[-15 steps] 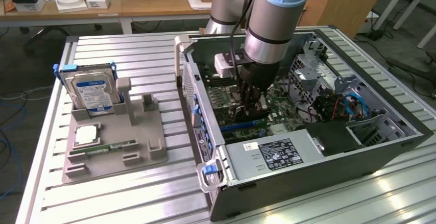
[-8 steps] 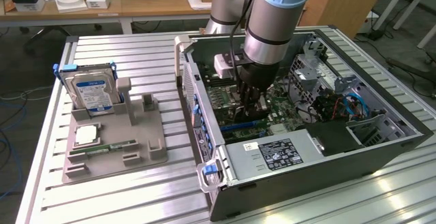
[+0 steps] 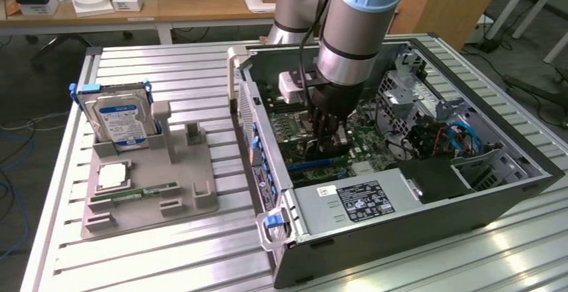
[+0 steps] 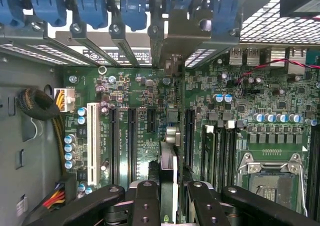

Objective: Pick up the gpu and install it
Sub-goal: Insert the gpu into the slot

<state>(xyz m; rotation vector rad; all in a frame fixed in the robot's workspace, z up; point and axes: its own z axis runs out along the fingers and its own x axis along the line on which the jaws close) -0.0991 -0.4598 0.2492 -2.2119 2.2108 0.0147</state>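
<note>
My gripper point(image 3: 325, 139) reaches down inside the open computer case point(image 3: 497, 192), low over the green motherboard point(image 4: 135, 93). It is shut on the gpu point(image 4: 168, 156), which I see edge-on as a thin upright card between the black fingers point(image 4: 145, 201). The card's lower edge stands over the motherboard, between two long black expansion slots point(image 4: 189, 136). Its far end points at the row of rear slot covers point(image 4: 172, 51) with blue latches. In the exterior view the gpu point(image 3: 321, 147) is a dark shape below the fingers, mostly hidden by the arm.
On the exterior view's left, a grey fixture point(image 3: 191, 202) holds the silver hard drive with blue label point(image 3: 122, 120), a narrow RAM stick point(image 3: 142, 192) and a square chip point(image 3: 114, 175). The power supply point(image 3: 355, 202) sits at the case's rear. Cables point(image 3: 457, 139) lie at its right.
</note>
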